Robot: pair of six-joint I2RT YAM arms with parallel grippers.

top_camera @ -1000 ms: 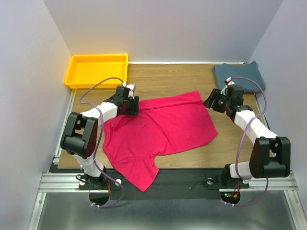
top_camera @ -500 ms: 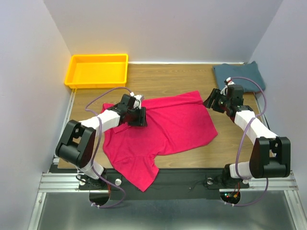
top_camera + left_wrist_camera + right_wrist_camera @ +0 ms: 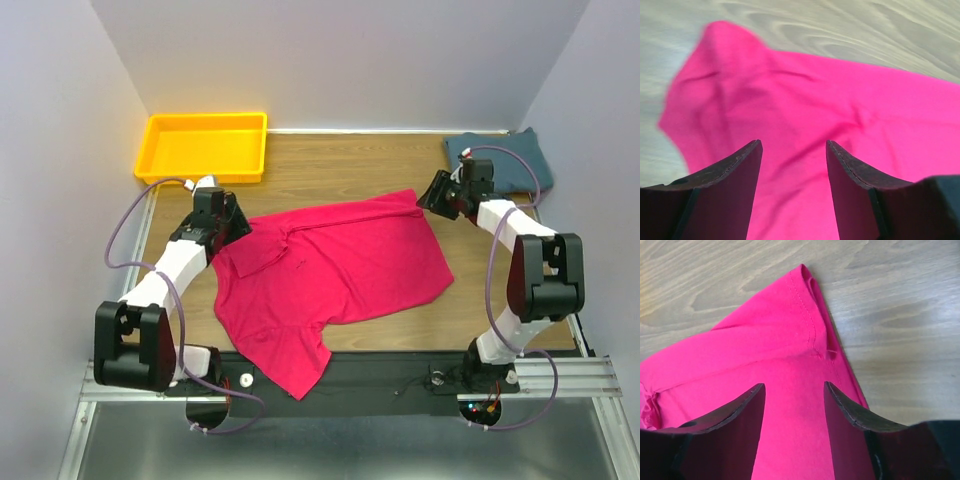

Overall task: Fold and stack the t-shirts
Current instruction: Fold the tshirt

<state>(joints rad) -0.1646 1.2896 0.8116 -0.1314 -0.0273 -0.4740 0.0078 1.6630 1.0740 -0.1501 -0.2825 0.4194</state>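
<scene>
Left gripper (image 3: 228, 222) backs off to pink shirt's (image 3: 340, 270) left edge, right gripper (image 3: 437, 196) swings onto far corner. Both open, empty. Guess I'm lining up next fold.

Table (image 3: 340, 165): tray (image 3: 200, 178), pink shirt (image 3: 340, 270), teal shirt (image 3: 528, 146)

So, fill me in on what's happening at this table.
A pink shirt lies spread on the table, partly folded. The left gripper hovers over its left edge, the right gripper over its far right corner, both open, gripping nothing. A teal shirt lies folded in the far right corner.
</scene>
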